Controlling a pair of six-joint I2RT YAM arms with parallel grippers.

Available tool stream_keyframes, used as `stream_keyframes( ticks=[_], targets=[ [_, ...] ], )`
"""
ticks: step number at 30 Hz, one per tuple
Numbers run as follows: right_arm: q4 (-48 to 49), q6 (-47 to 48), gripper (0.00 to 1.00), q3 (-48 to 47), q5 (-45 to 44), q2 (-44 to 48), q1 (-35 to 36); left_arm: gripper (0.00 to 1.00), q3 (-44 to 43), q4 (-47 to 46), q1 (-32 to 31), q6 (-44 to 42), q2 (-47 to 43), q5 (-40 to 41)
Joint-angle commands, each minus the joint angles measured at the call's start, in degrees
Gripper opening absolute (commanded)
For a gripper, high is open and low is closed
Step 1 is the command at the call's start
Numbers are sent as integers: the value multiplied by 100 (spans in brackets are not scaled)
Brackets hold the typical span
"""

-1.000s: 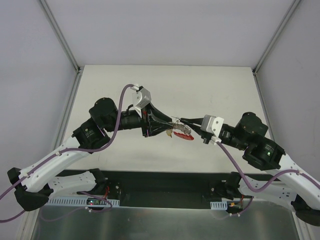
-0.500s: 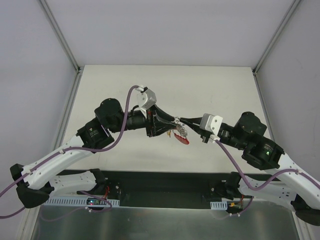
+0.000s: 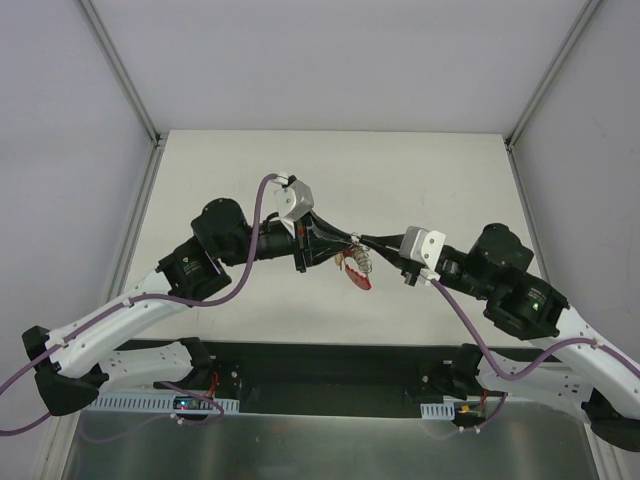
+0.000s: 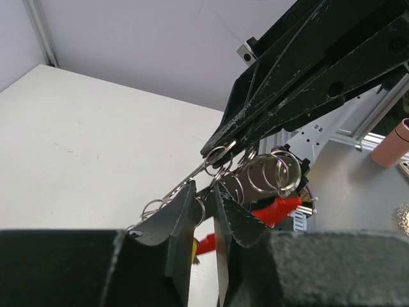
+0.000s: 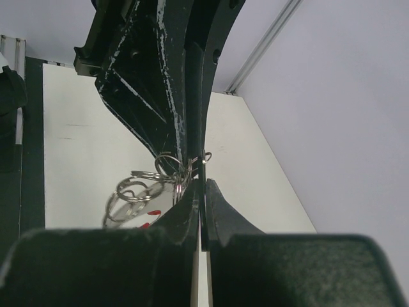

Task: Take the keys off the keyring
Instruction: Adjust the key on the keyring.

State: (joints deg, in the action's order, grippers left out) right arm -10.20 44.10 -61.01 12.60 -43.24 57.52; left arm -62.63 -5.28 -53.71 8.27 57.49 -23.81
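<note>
Keyring point(image 3: 357, 265) between left end effector point(image 3: 346, 247), right end effector point(image 3: 362, 241), above table point(image 3: 400, 170).

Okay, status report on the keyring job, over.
Right gripper shut on the keyring. Left gripper nearly closed at the rings, grip unclear. Keys not yet off. Nothing in the way.

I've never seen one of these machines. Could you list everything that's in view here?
key bunch: one tangle of silvery keys and rings, number unclear, held in the air between both sets of fingers
red plastic piece: one, red, hanging under the bunch
table: one, off-white, beneath
pink cylinder: one, pink, past the table's edge
arms: two, black and white, from the near edge
left fingers: black, nearly closed at the bunch
right fingers: black, shut on the bunch
</note>
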Motion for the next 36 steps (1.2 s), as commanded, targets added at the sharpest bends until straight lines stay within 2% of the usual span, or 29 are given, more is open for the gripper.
stream_keyframes(
  ticks=[1,12,21,31,36],
  targets=[
    [396,-120,1,-60,137,44,5,21,172,-570,-52,-150,-54,-176],
    [387,-121,1,-60,155,35,5,33,532,-1221,-60,-168,-116,-686],
    [343,-164,1,-33,225,44,14,32,463,-1283,-52,-221,-63,-633],
    [290,-147,1,10,190,79,5,21,480,-1318,-52,-203,-98,-765],
    [290,-147,1,28,199,97,5,4,559,-1370,-52,-194,-124,-800]
  ],
)
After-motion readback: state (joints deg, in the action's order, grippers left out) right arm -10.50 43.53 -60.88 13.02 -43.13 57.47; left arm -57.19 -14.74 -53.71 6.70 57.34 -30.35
